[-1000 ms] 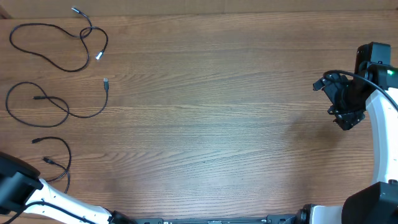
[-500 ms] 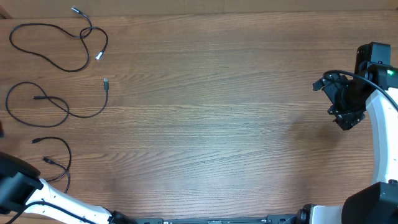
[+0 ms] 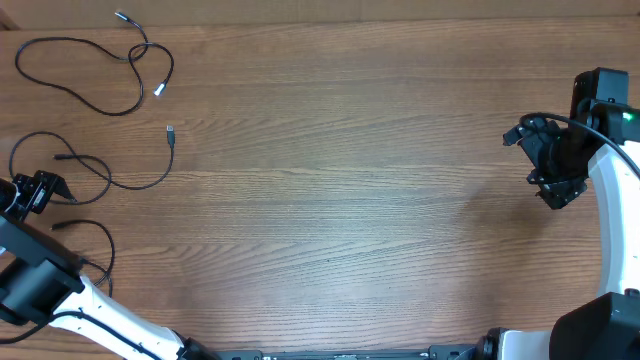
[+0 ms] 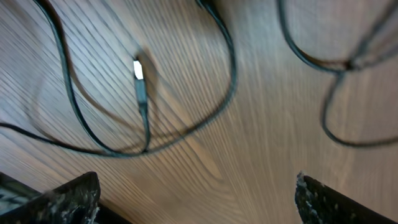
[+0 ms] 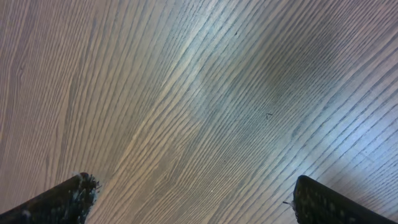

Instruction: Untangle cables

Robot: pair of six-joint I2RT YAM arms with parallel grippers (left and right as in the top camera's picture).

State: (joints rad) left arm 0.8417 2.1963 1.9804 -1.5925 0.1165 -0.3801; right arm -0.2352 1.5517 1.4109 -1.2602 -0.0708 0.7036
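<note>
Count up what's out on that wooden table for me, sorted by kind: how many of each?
Black cables: 3
Robot grippers: 2, the left gripper and the right gripper
Total: 5

Desk [image 3: 350, 180] mid-brown wood, fine darker grain lines running lengthwise, with paler, bluish-grey sheen streaks in the right wrist view. Cables [image 3: 171, 138] plain black, no markings, some plug ends [image 3: 160, 90] silver, others black, one glinting white in the left wrist view. Arms [image 3: 610, 210] white shells with black joints and black wiring, small green light [image 3: 627, 115] on the right one; fingers [image 4: 71, 198] black with grey speckle in both wrist views.
</note>
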